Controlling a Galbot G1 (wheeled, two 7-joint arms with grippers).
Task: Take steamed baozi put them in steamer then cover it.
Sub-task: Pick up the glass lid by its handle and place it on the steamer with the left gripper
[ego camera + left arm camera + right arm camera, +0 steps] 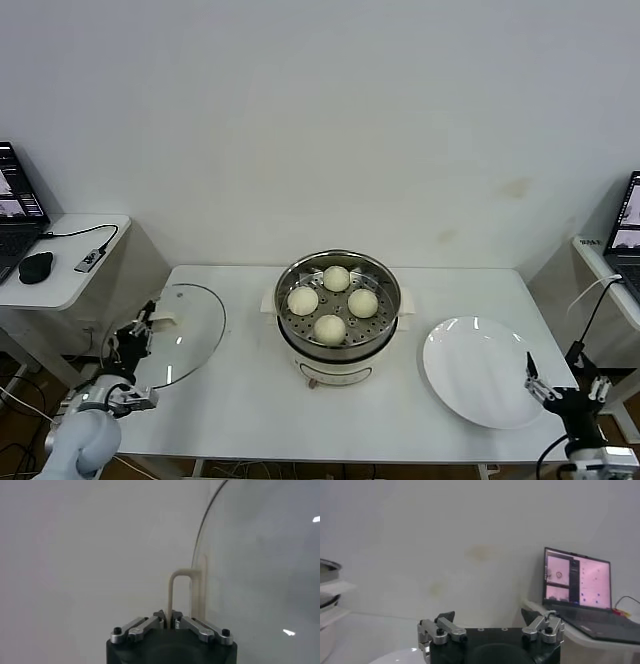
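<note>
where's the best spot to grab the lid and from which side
By its cream handle, the only raised, narrow part on the smooth glass lid. It stands tilted at the table's left edge, handle facing outward, so come from the left. The left end effector is shut on that handle.

Left hand (150, 322) clamped, right hand (545, 385) spread.

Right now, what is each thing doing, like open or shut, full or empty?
Shiny steel steamer: uncovered, upright on the table.
Four cream-white steamed baozi: all inside the steamer, on the perforated tray.
Clear glass cover: off the steamer, tilted up at the table's left end, held by its cream-white handle.
Flat white plate: empty.
Left gripper: shut on the handle.
Right gripper: open, empty, by the plate.
</note>
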